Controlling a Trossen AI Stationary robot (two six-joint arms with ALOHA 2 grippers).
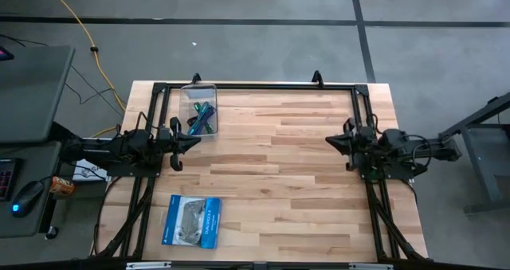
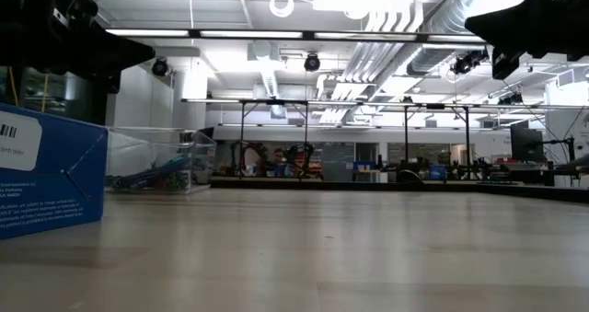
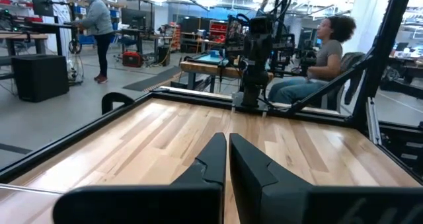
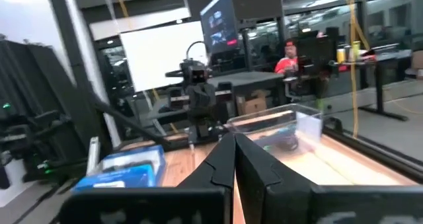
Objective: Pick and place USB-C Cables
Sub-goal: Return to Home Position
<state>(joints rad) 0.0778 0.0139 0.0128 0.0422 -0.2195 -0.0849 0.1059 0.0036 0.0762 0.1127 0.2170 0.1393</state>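
Note:
The USB-C cables [image 1: 202,117], teal-blue, green and purple bundles, lie inside a clear plastic box [image 1: 199,90] near the table's far left; the box also shows in the low view [image 2: 156,160] and the right wrist view [image 4: 281,128]. My left gripper [image 1: 196,142] hovers shut just near of the box, above the table. My right gripper [image 1: 330,141] hovers shut at the table's right side, pointing left. In their wrist views the left gripper [image 3: 227,145] and the right gripper [image 4: 234,145] each show fingertips together with nothing between them.
A blue-and-white flat packet [image 1: 191,221] lies on the table near the left near corner, seen close in the low view [image 2: 46,174]. A black frame [image 1: 263,85] runs along the table's edges. Bare wood spans the middle [image 1: 271,166]. People show in the room beyond.

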